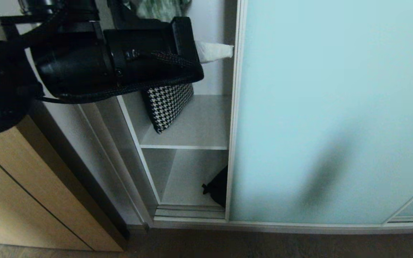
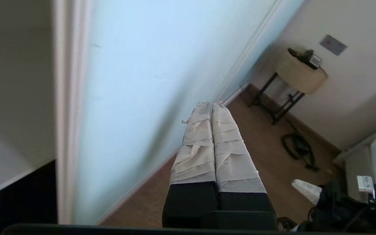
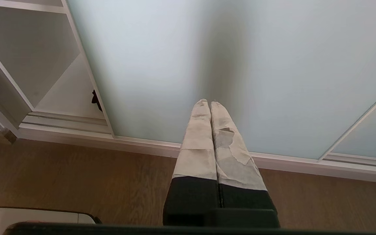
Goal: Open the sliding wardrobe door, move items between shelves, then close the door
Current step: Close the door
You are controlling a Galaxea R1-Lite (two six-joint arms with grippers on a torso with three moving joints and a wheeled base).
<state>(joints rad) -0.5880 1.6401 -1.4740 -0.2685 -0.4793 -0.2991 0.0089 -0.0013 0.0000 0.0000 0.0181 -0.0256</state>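
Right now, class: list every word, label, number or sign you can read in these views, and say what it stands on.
None can be read.
White tag on the dark object on the round side table: print too small.
White label at the frame's edge: blurred.
Grey wall plate: no legible marking.

The sliding wardrobe door [image 1: 332, 114] is a tall pale aqua frosted-glass panel in a thin silver frame, filling the right and centre of the head view; it stands part open, leaving a narrow gap at its left edge. In that gap the white shelves [image 1: 185, 146] show, flat boards with white front edges. At the lower centre a soft black fabric item [image 1: 218, 187] lies on the wardrobe's bottom board, half hidden behind the door's frame.
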